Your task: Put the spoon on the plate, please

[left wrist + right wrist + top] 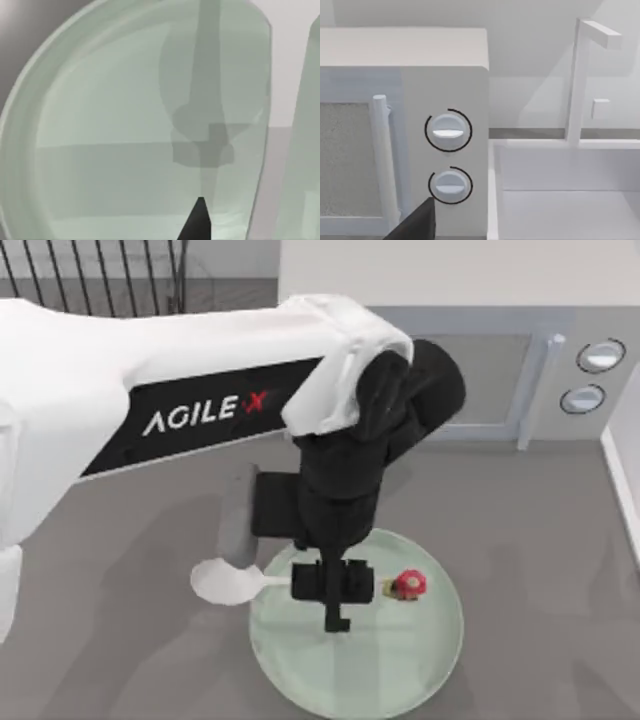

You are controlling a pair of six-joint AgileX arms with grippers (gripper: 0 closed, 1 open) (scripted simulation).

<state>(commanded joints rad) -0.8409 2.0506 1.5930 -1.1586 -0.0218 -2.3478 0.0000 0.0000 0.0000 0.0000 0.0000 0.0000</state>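
Observation:
The pale green plate (400, 670) lies on the grey table near the front middle. My left gripper (335, 592) hangs over the plate's left half, shut on the handle of the white spoon (226, 581). The spoon lies level; its bowl sticks out past the plate's left rim and its red mushroom knob (408, 585) is over the plate's right half. The left wrist view looks down on the plate (100, 150), where the shadow of the gripper and spoon falls beside a dark fingertip (198, 222).
A white microwave (480, 380) stands at the back right, with its two dials (448, 131) close in the right wrist view. A white sink (560, 200) sits next to it. A dark fingertip (417, 222) of my right arm points at the microwave.

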